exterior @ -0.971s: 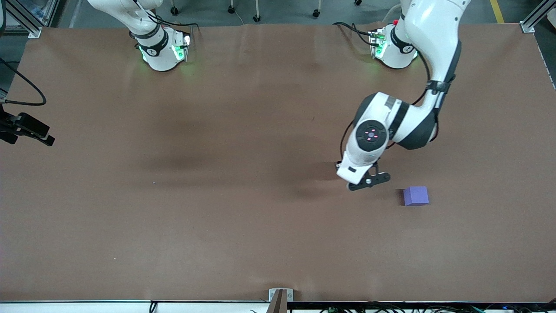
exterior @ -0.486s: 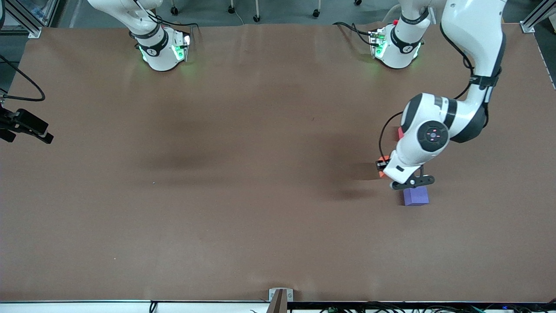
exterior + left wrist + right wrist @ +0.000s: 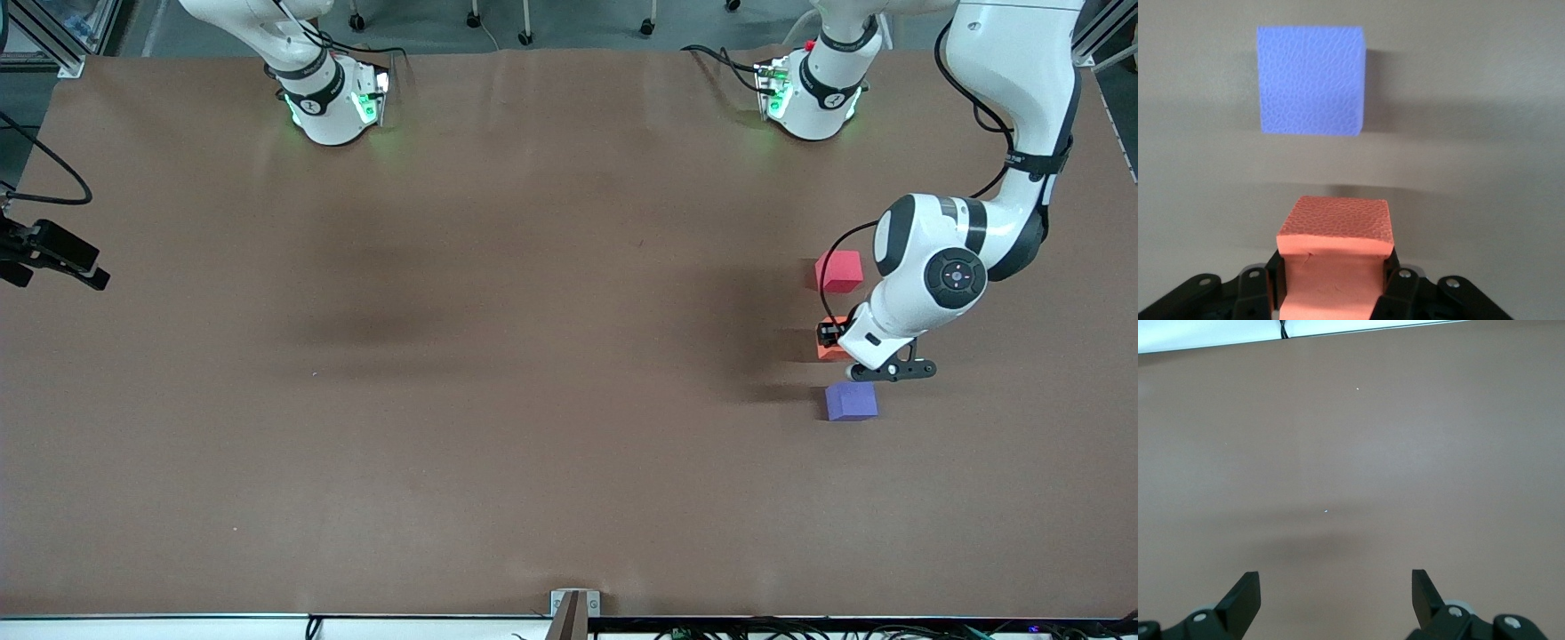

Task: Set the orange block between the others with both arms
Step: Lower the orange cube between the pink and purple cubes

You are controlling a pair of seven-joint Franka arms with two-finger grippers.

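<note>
Orange block (image 3: 829,348) is pinched by the left gripper (image 3: 836,342) at the right of the front view, between the pinkish-red cube (image 3: 839,271) above and the purple-blue cube (image 3: 851,401) below. Right gripper (image 3: 1336,600) is held wide open over the bare table (image 3: 444,356).

I count three cubes: one orange block (image 3: 830,349), one pinkish-red cube (image 3: 839,271) and one purple-blue cube (image 3: 851,401). Two white arms stand here.
</note>
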